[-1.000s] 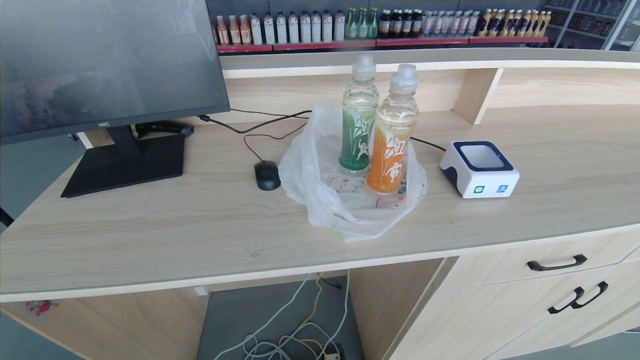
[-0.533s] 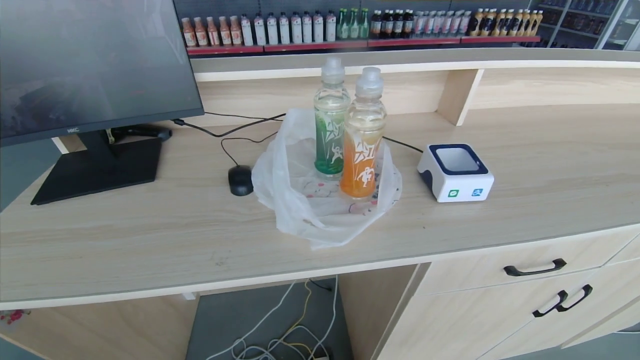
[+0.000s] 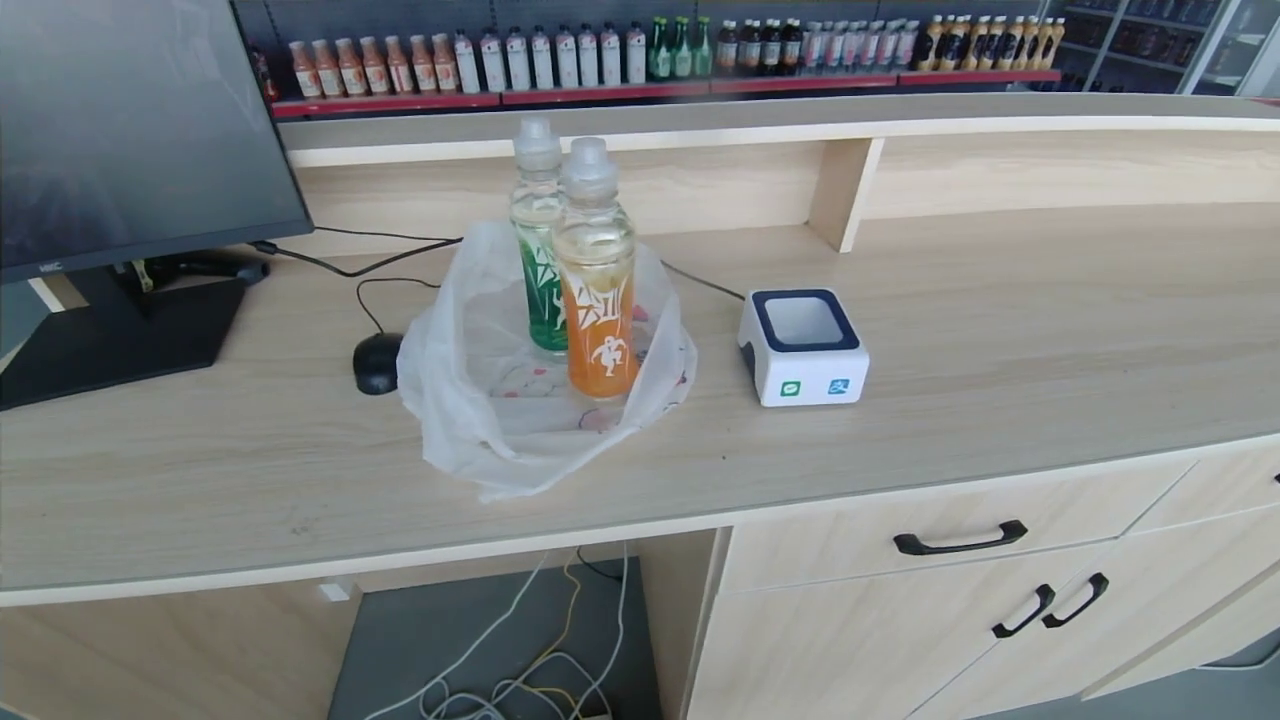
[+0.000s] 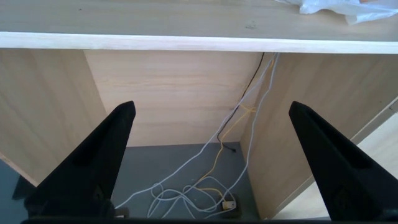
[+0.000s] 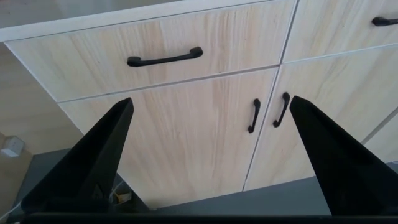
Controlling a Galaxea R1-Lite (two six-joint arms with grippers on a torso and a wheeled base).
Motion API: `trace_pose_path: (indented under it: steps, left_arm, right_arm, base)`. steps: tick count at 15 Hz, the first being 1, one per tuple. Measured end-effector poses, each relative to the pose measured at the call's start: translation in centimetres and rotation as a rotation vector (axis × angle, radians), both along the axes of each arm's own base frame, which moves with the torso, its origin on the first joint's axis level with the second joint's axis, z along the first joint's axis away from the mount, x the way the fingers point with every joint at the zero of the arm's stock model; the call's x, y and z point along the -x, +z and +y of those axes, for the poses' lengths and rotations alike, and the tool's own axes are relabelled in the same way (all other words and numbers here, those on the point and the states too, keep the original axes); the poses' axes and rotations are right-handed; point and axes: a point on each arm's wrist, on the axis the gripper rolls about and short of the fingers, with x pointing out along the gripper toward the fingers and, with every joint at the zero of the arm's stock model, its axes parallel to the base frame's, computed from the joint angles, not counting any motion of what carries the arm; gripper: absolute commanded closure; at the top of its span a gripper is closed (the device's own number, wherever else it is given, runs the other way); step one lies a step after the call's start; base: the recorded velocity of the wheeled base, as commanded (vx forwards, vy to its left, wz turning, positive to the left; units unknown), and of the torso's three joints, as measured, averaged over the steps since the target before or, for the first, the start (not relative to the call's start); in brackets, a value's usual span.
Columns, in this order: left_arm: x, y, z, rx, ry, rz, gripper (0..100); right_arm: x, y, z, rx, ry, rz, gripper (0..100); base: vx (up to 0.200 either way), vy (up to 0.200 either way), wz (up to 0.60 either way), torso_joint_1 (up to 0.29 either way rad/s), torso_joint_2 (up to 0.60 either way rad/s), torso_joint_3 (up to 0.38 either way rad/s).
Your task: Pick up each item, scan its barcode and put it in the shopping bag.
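Observation:
A green drink bottle (image 3: 541, 250) and an orange drink bottle (image 3: 596, 280) stand upright inside a crumpled white shopping bag (image 3: 470, 400) on the wooden counter (image 3: 1000, 330). To their right sits a white barcode scanner (image 3: 802, 347) with a dark-rimmed window facing up. My left gripper (image 4: 211, 155) hangs open below the counter edge, facing the opening under the counter, with a corner of the bag (image 4: 336, 7) above it. My right gripper (image 5: 211, 155) is open in front of the drawer fronts, nothing between its fingers.
A black monitor (image 3: 120, 120) on its stand fills the far left, with a black mouse (image 3: 377, 362) and its cable beside the bag. A raised wooden ledge (image 3: 760, 120) backs the counter. Drawers with black handles (image 3: 960, 543) sit below right; loose cables (image 4: 205, 186) lie on the floor.
The head camera has swung right, so the whole scene has shifted left in the picture. The bottles, bag and scanner keep their places on the counter.

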Motion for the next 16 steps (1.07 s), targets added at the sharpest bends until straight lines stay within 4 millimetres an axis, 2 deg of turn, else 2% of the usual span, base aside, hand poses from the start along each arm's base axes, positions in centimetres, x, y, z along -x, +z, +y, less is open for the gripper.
trace_pose_path:
  steps: [8,16]
  left_arm:
    - [0.00,0.00,0.00,-0.001,0.000,0.000,0]
    - [0.00,0.00,0.00,-0.001,0.000,0.000,0]
  right_arm:
    - [0.00,0.00,0.00,-0.001,-0.001,0.000,0]
    - [0.00,0.01,0.00,-0.002,-0.002,-0.001,0]
  base:
    - [0.000,-0.200,0.00,0.004,0.00,0.004]
    - [0.000,0.000,0.00,0.000,0.00,0.000]
